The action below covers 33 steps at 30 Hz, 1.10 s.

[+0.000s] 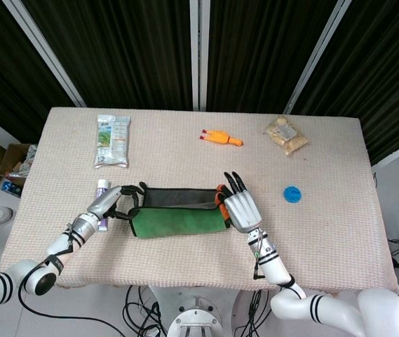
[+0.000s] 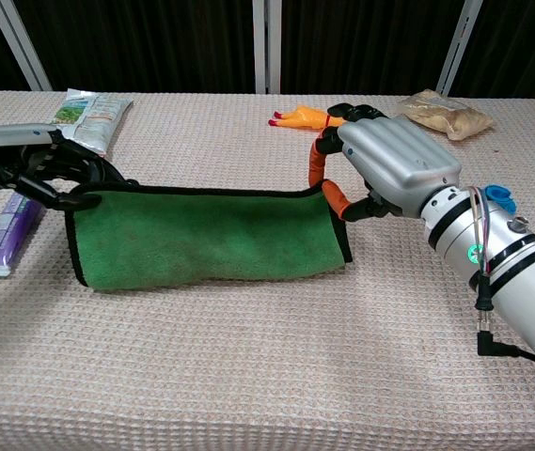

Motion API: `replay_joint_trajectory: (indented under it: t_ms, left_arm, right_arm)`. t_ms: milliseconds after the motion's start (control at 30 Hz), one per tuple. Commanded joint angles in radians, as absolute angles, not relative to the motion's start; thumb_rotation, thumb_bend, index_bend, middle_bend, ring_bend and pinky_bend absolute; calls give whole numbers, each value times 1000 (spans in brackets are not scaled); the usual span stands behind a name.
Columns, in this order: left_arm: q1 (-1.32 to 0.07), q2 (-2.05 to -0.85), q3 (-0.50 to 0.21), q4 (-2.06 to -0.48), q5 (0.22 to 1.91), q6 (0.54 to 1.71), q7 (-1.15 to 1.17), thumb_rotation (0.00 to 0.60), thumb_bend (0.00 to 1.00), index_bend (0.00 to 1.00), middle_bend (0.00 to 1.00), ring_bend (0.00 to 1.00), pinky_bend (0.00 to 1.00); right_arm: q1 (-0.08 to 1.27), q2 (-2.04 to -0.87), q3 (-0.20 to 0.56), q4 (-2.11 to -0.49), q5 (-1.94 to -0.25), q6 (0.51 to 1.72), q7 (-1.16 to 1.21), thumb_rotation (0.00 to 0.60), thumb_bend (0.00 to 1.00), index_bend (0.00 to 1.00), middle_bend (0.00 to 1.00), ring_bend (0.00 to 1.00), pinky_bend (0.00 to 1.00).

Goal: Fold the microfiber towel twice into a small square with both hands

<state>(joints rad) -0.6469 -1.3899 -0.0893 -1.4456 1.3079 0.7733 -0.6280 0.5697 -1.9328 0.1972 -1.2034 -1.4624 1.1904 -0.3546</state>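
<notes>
The microfiber towel [image 1: 178,220] [image 2: 206,241] is being folded once into a long strip on the table, green side up, with a band of its grey side showing along the far edge in the head view. My left hand [image 1: 113,203] [image 2: 34,170] pinches the towel's near left corner. At the near right corner, my right hand [image 1: 240,208] [image 2: 391,162] holds the black-trimmed edge between its orange-tipped fingers [image 2: 331,195]. Both hands sit low, short of the towel's far edge.
A purple toothpaste tube [image 1: 101,187] [image 2: 2,236] lies just beside my left hand. Further back are a snack packet [image 1: 112,140] [image 2: 80,122], a rubber chicken [image 1: 221,137] [image 2: 310,118] and a bag of nuts [image 1: 287,135] [image 2: 441,114]. A blue cap [image 1: 292,194] [image 2: 498,194] sits right of my right hand.
</notes>
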Motion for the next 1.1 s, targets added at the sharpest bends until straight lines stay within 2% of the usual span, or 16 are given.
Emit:
replay_joint_trajectory:
  t_ms: [33,567,833,1000,1100]
  left_arm:
    - [-660,-1408,-103,-1426,1273,751,-589,600,467,675,254,183,135]
    - [-706,-1455,-141,-1355,1142,686,-403,600,467,654,251,183,135]
    - [-711,-1477,-149,-1329,1095,679,-338,600,466,581,236,177,136]
    - [-715,-1485,-149,-1313,1082,680,-294,600,465,458,205,163,135]
    - [-714,-1488,-148,-1309,1070,691,-259,600,437,343,163,150,135]
  right_arm:
    - [582,-1949,209,-1180,-1446,1181,-374,600,493,753,292,24,0]
    - [626,-2018,242,-1053,-1358,1133,-425,600,493,748,290,24,0]
    - [646,-2045,255,-998,-1326,1114,-429,600,493,744,289,24,0]
    - [659,-2059,259,-971,-1317,1107,-422,600,494,743,289,24,0]
    - [666,-2066,262,-956,-1311,1103,-417,600,493,743,289,24,0]
